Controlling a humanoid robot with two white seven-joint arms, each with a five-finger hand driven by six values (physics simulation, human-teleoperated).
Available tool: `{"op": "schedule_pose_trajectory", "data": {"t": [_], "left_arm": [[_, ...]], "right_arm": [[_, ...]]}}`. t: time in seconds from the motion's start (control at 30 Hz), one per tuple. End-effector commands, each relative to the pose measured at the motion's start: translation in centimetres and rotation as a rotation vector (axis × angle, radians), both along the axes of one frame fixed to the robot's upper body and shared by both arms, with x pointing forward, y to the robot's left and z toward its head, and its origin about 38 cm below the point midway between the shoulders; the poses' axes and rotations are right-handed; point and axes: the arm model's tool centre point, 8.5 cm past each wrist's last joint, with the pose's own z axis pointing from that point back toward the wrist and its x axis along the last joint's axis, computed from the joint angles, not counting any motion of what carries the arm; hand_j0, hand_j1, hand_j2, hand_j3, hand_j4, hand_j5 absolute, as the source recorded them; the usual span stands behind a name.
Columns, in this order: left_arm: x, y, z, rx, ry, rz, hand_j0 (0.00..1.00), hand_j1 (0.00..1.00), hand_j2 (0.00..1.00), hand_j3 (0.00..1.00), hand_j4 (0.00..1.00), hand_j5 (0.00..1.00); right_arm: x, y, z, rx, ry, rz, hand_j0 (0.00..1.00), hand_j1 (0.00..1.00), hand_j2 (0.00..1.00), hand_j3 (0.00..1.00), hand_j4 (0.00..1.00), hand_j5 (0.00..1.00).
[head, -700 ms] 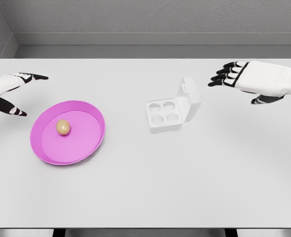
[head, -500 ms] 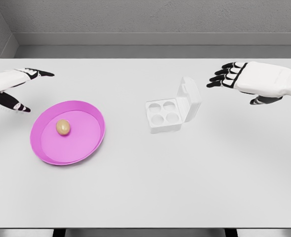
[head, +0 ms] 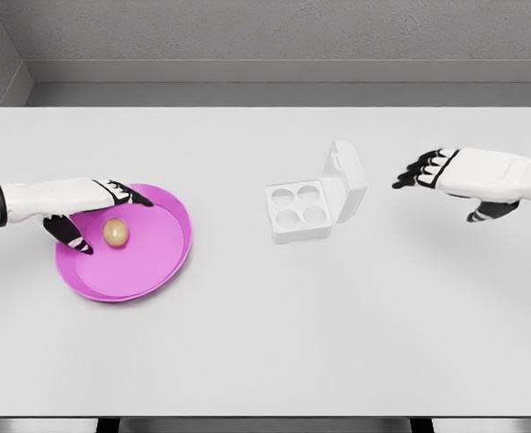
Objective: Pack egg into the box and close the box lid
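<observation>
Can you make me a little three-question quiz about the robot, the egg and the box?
1. True or false: the egg already sits in the white box.
2. Which hand is over the pink plate? A) left hand B) right hand C) both
3. Fill in: the box lid stands ____, and all four cups are empty.

Key:
1. False. The egg lies on the pink plate, left of the box.
2. A. The left hand's open fingers reach around the egg but do not grip it yet; the right hand hovers open to the right of the box.
3. Open.
</observation>
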Motion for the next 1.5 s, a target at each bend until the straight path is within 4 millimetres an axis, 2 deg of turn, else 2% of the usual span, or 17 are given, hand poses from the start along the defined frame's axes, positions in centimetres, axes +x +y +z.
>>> {"op": "schedule_pose_trajectory", "data": {"t": [0.0,0.43,0.8,1.03,1.23,1.3,1.47], "left_arm": [[-0.2,-0.8,-0.6,0.008,0.024,-0.023,1.00,1.00,1.00,1.00,1.00,1.00],[-0.1,-1.3,-1.0,0.039,0.032,-0.040,0.97,0.97,0.97,0.97,0.97,0.97],[-0.1,-0.8,0.5,0.048,0.003,-0.047,0.97,0.97,0.97,0.97,0.97,0.97],[-0.1,-0.7,0.5,0.050,0.001,-0.045,0.84,0.84,0.84,0.84,0.84,0.84],[-0.2,-0.7,0.4,0.052,0.004,-0.045,0.82,0.82,0.82,0.82,0.82,0.82],[-0.2,-0.7,0.3,0.054,0.005,-0.046,0.77,0.77,0.77,0.77,0.77,0.77],[-0.2,-0.6,-0.1,0.078,0.006,-0.046,0.77,0.77,0.77,0.77,0.77,0.77]], "right_arm": [[0.1,-0.5,-0.6,-0.002,0.021,-0.018,1.00,1.00,1.00,1.00,1.00,1.00],[0.4,-0.9,-0.5,-0.006,0.017,-0.032,1.00,1.00,1.00,1.00,1.00,1.00],[0.5,-0.8,0.0,-0.005,0.004,-0.030,1.00,1.00,1.00,1.00,1.00,1.00],[0.6,-0.8,0.0,-0.002,0.005,-0.029,1.00,1.00,1.00,1.00,1.00,1.00],[0.6,-0.8,0.0,-0.002,0.005,-0.029,1.00,1.00,1.00,1.00,1.00,1.00],[0.6,-0.8,0.0,-0.002,0.005,-0.029,1.00,1.00,1.00,1.00,1.00,1.00],[0.5,-0.6,0.1,-0.001,0.003,-0.024,1.00,1.00,1.00,1.00,1.00,1.00]]}}
